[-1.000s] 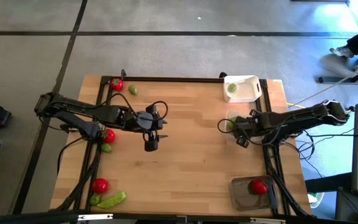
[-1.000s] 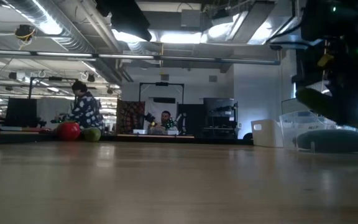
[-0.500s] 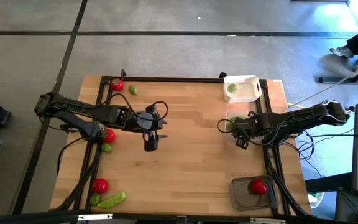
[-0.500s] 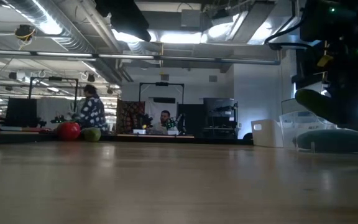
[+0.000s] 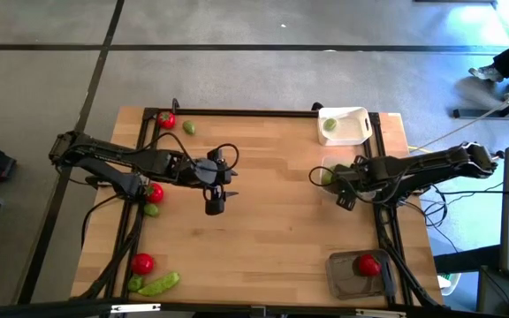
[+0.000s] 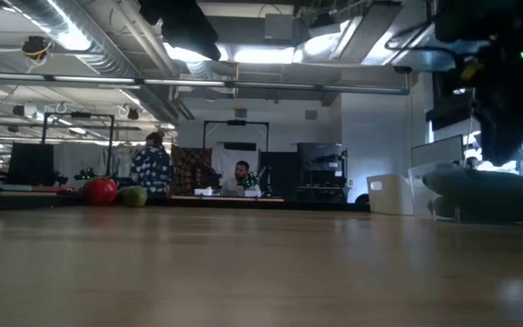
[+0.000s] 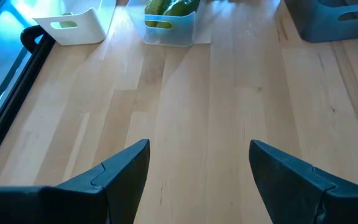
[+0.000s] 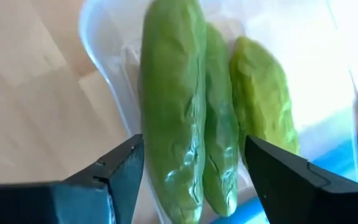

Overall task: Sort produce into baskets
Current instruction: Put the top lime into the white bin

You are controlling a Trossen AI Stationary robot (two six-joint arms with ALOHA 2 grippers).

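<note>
- Right claw (image 5: 332, 181) hung directly over the clear basket (image 7: 169, 27), fingers apart and gripping nothing. Three green pods (image 8: 174, 155) lay side by side inside that basket, beneath the fingers.
- Judged step: release of a pod into the clear basket, essentially complete. To finish it well, the claw should lift straight up with fingers apart, so no pod gets dragged over the thin wall.
- Left claw (image 5: 213, 196) hovered over bare wood well away from the clear basket, toward the counter's middle, fingers apart, empty.
- White basket (image 5: 344, 126), just beyond the clear one at the counter's far edge, held one lime-like piece. Grey basket (image 5: 357, 275), at the near edge, held a tomato (image 5: 368, 263).
- Unsorted produce sat far across from the clear basket: tomatoes, green pieces and a pod (image 5: 158, 284) along the opposite side.
- Counter (image 5: 263, 238): pale wood planks, dark frame at the rim.
- Room behind: workshop with ceiling ducts and shelving; two people (image 6: 152, 168) were distant.
</note>
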